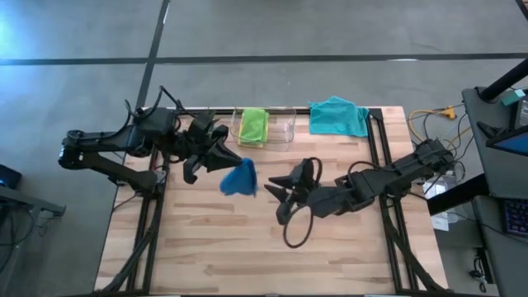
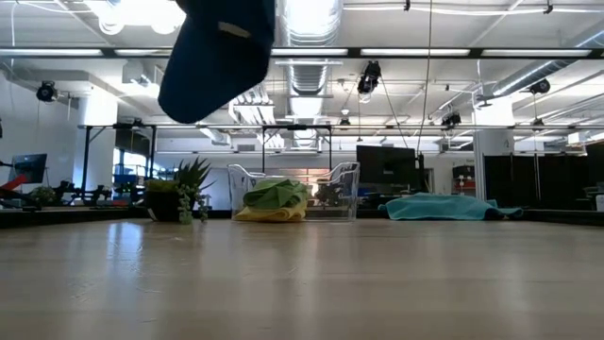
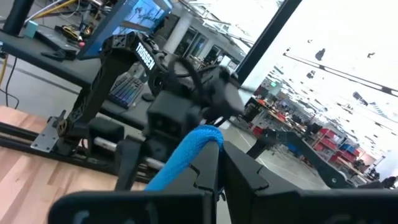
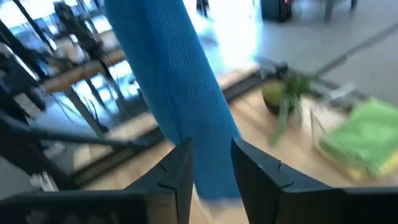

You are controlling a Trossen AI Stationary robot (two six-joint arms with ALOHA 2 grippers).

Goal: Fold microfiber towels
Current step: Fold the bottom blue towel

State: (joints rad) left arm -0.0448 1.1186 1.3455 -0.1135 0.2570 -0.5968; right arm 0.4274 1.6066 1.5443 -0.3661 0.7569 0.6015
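Place: I work in a big open robotics lab, an industrial hall by its look.
Ceiling: bare ducts, strip lights and hanging cables overhead.
Floor: plain grey concrete around my counter, a wood-topped bench on a black metal frame.
Neighbours: more black frames and workstations stand across the room, with dark monitors.
Beside me: a desk with a keyboard, a lit screen and loose wires.
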